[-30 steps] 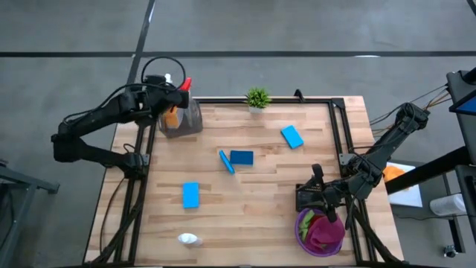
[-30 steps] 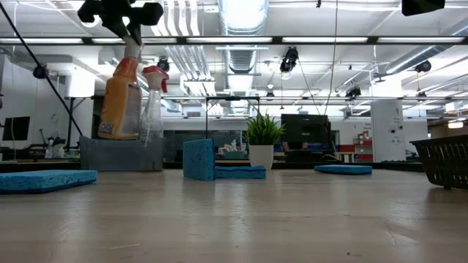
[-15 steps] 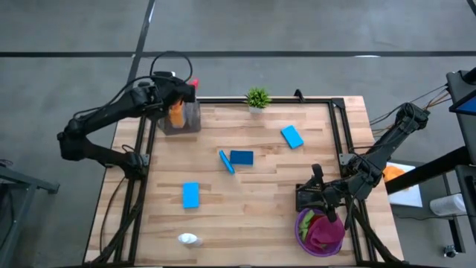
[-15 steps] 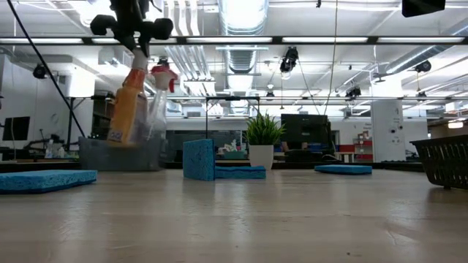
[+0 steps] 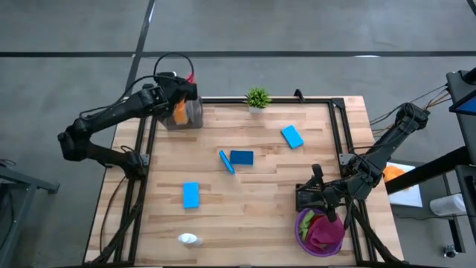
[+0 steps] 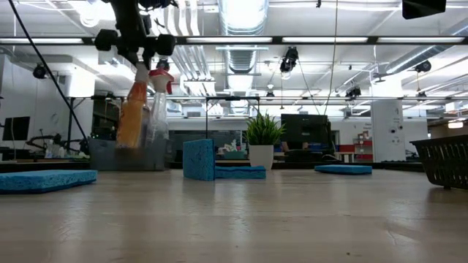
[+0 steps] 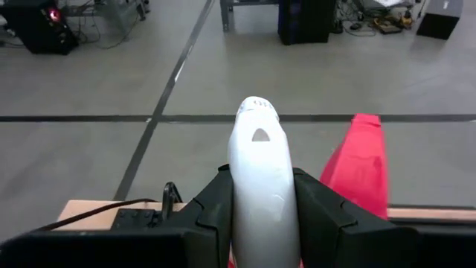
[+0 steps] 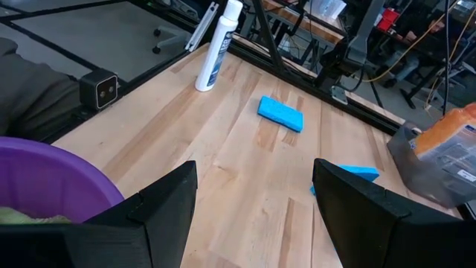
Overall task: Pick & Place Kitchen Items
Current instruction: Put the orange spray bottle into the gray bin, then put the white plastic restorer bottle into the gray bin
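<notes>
- Four blue sponges [image 5: 190,195] lay spread over the wooden table [image 5: 260,208] in the overhead view: one near the left front, two touching at the centre, one toward the back right. A white bottle [image 5: 188,239] stood upright at the front edge.
- At the back left corner, the left gripper [image 5: 178,95] held an orange bottle [image 5: 178,112] in a grey bin [image 5: 190,119].
- At the front right, the right gripper [image 5: 318,199] hovered beside a purple bowl [image 5: 303,222] holding green and magenta cloths [image 5: 321,232].
- From table level, the orange bottle [image 6: 133,113] stood tilted beside a red-topped clear bottle [image 6: 156,102].
- From the left wrist, both fingers [image 7: 327,216] were clamped on the bottle's white top [image 7: 262,186].
- From the right wrist, the fingers [image 8: 364,205] stood wide apart, empty.
</notes>
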